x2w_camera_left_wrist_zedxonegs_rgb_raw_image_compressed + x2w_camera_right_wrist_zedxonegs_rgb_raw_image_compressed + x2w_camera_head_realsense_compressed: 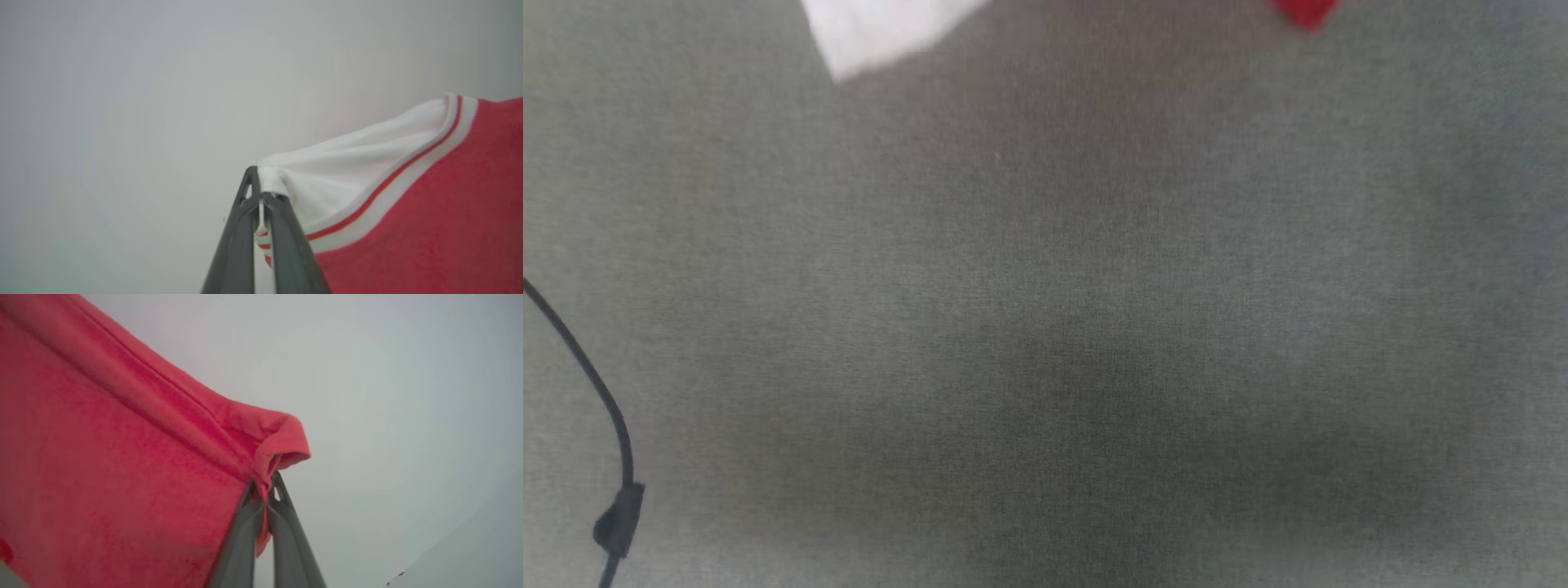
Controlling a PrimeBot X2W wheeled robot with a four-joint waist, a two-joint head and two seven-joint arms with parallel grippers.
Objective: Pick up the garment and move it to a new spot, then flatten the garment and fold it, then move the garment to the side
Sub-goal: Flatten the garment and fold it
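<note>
Garment point(429, 196): small red fleecy jersey shirt with white sleeve panels and red-and-white striped trim. It is off the surface, hung between both grippers.

- Left gripper point(261, 192): the two dark fingers are pinched tight on a bunched white corner of the sleeve, next to the striped trim. A sliver of striped fabric shows in the slit between them.
- Right gripper point(263, 484): jaws are clamped on a folded red edge. A lip of fabric curls over the tips, and the red body falls away to the left in that view.
- Both wrist views show only plain pale background behind the cloth, nothing touching it.

The head view is soft and blurry. A white patch point(882, 28) at the far edge left of centre and a red tip point(1307, 12) at the far right are probably two free corners of the same garment, but this can't be confirmed at that sharpness. The rest is the flat grey woven tabletop point(1045, 327). A thin black cable with a clip point(605, 400) runs along the near left.

Step, as a judgement: this is the pick-and-move leg, with the garment airborne and spread between two corner grips. Nothing is laid down, flattened or folded yet.

What the next move calls for:
- Carry the garment over the open grey area, keeping the grippers apart so the cloth stays taut.
- Lower it so the hanging hem lands first, then drag it to lay flat.
- Stay off the near-left cable.
- The right grip looks shallow on a rolled edge, so it could slip under tension.
</note>
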